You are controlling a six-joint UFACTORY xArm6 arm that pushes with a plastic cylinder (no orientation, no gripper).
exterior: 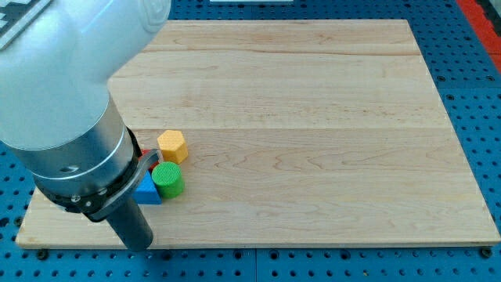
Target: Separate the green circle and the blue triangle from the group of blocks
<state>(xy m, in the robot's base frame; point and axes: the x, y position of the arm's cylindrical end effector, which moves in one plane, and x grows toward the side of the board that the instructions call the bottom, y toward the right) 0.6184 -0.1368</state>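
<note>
The green circle (167, 179) is a short green cylinder near the board's lower left. The blue triangle (148, 190) touches its left side and is partly hidden by the arm. A yellow hexagon (172, 146) sits just above the green circle. A sliver of a red block (145, 154) shows left of the yellow hexagon, mostly hidden. My rod comes down at the view's bottom left, and my tip (139, 246) is below the blue triangle, near the board's bottom edge.
The wooden board (313, 117) lies on a blue perforated table (477, 117). The large white and grey arm body (63, 102) covers the board's left side and may hide other blocks.
</note>
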